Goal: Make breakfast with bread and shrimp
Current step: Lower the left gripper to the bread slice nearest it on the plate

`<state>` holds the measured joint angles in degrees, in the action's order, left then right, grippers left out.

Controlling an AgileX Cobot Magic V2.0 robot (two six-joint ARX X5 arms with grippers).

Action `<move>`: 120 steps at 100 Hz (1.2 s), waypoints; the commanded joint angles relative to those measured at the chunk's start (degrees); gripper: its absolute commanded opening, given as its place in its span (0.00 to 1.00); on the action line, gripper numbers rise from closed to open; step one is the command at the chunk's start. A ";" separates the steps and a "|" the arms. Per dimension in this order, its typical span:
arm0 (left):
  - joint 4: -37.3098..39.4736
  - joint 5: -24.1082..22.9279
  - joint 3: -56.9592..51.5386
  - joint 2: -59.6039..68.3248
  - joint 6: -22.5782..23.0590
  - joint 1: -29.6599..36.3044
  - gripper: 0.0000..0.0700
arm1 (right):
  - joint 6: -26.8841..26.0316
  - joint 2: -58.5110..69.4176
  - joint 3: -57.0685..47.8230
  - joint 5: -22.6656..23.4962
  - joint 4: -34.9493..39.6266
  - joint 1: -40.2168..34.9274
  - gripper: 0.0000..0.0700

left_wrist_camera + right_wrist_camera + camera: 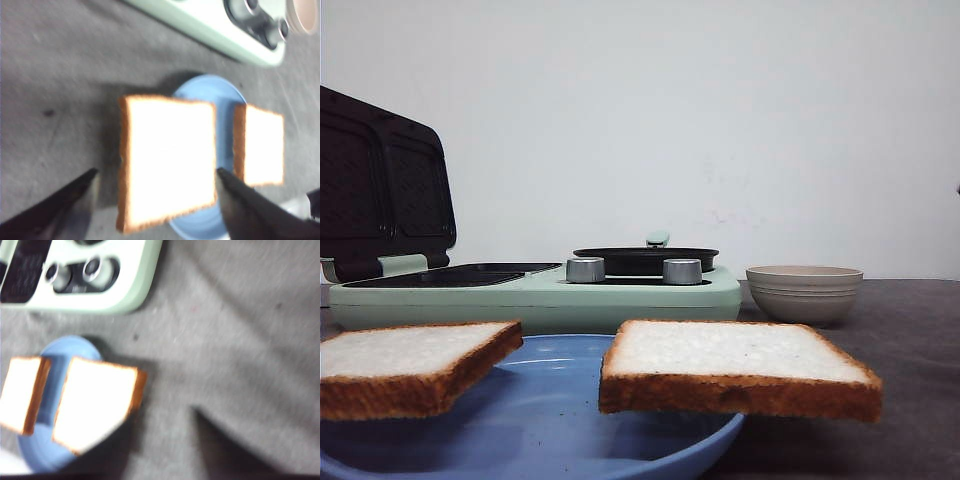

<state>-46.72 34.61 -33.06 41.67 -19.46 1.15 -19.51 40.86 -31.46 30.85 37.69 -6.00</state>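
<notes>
We see 2 slices of bread lying flat on a blue plate (550, 440) at the front of the table (910, 330), and both hang out over the plate's rim. The left slice (415, 365) sticks out on our left side and the right slice (735, 365) sticks out on our right, with a gap of plate between them. We think bread like this is light, soft and easy to squash or tear, so it wants a gentle pinch. The best spot looks like the brown crust on the edge that hangs off the plate, where fingers can go above and below. Each slice is square, so it has no real long side; the white faces point up and the crusts face us. Our left gripper (155, 200) is high above the left slice, with its 2 dark fingers (250, 205) spread wide, one on each side of the slice, and it holds nothing. In the right wrist view we see two dark blurry fingers with a gap between them, so the right gripper's jaws stand open. Behind the plate sits a green breakfast maker (535, 290) with its lid up and a small black pan (645, 260). A beige bowl (804, 292) stands beside it. We cannot see the shrimp; it may be inside the bowl.
</notes>
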 commanded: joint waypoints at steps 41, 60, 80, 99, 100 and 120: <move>-3.39 -0.09 -0.85 9.29 3.13 1.25 0.63 | 0.87 0.28 -0.81 4.79 0.52 -0.28 0.71; -2.56 -0.07 -0.85 15.63 3.89 4.68 0.63 | 0.81 0.28 -0.81 5.62 0.55 -0.31 0.71; -0.04 -0.81 -0.85 21.22 5.20 8.68 0.63 | 0.83 0.28 -0.81 5.62 0.70 -0.31 0.71; 2.62 -0.70 -0.85 24.92 5.31 10.99 0.63 | 0.87 0.26 -0.81 5.60 1.07 -0.31 0.71; 2.80 -0.70 -0.85 25.07 5.31 11.10 0.63 | 0.87 0.26 -0.81 5.62 1.09 -0.31 0.71; 6.93 0.15 -0.85 27.74 5.55 13.11 0.63 | 1.03 0.26 -0.81 5.60 1.36 -0.31 0.71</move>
<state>-40.73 34.39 -33.06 68.25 -14.74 13.61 -19.33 40.86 -31.46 36.23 39.27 -6.04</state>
